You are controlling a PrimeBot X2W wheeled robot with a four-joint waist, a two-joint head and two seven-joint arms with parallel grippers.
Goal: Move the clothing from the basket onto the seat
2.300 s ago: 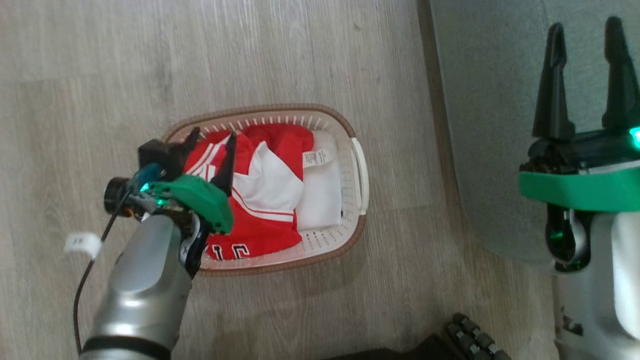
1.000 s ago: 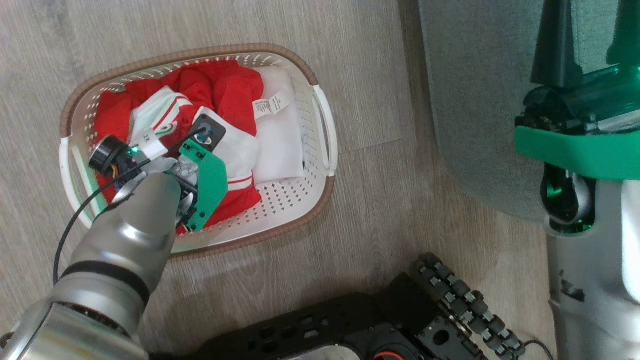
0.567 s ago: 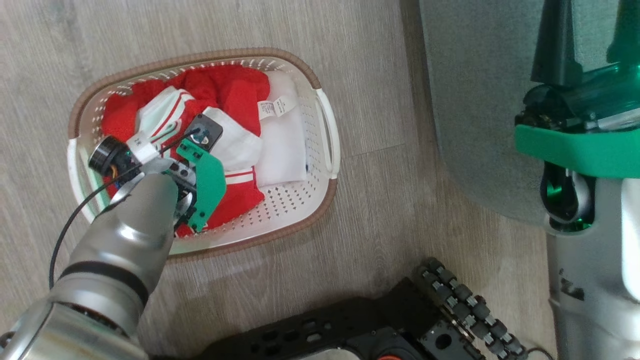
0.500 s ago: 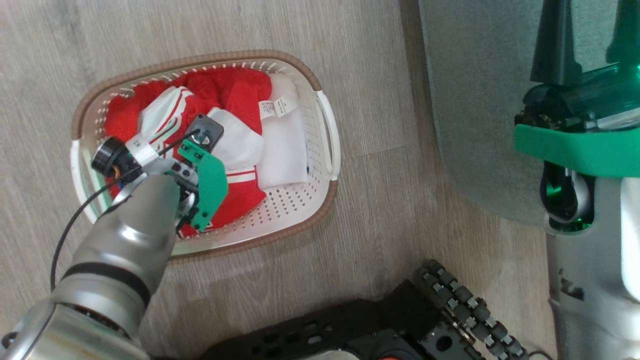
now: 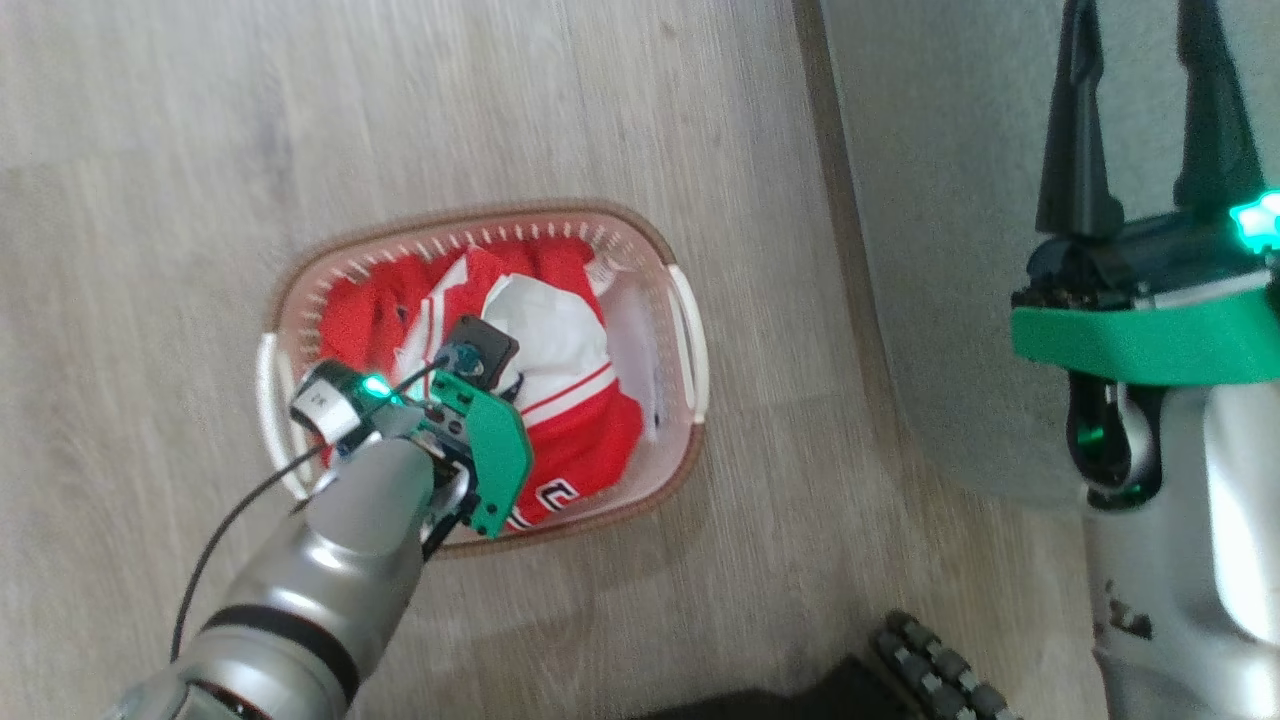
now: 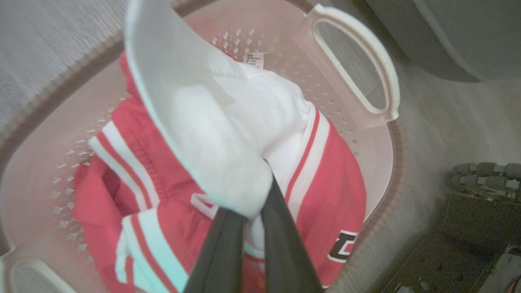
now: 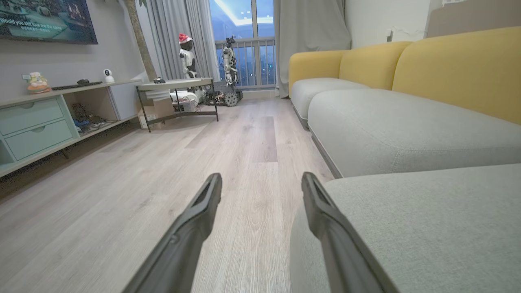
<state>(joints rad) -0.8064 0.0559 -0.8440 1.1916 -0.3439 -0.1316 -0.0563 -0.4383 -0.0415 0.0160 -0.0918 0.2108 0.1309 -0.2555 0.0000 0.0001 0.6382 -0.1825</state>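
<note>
- Fingers (image 6: 281, 244) of the left gripper (image 6: 255, 209) are pressed together on a fold of the jersey's (image 6: 325, 171) white panel (the tips themselves are buried under the cloth in the left wrist view).
- The pinched fold stands up as a white peak above the rest of the clothing (image 5: 575, 410), which spreads to either side of the fingers and below them.
- The clothing lies heaped inside the basket (image 5: 690, 345), red with white panels and stripes, and black-and-white lettering shows at its near edge.
- From the head view the left wrist hangs over the basket's near left part and covers that side of the heap.
- A plain white sheet (image 5: 635, 335) lies against the basket wall on the side toward the seat (image 5: 950, 200), partly under the jersey.
- The basket stands on the wood floor (image 5: 200, 200), beside the seat but apart from it, with a strip of floor between them.
- The right gripper (image 7: 261, 177) is well apart from the basket, its fingers spread wide with nothing between them.
- It hangs at the seat's edge: in the right wrist view one finger shows against the floor and the other against the grey cushion.
</note>
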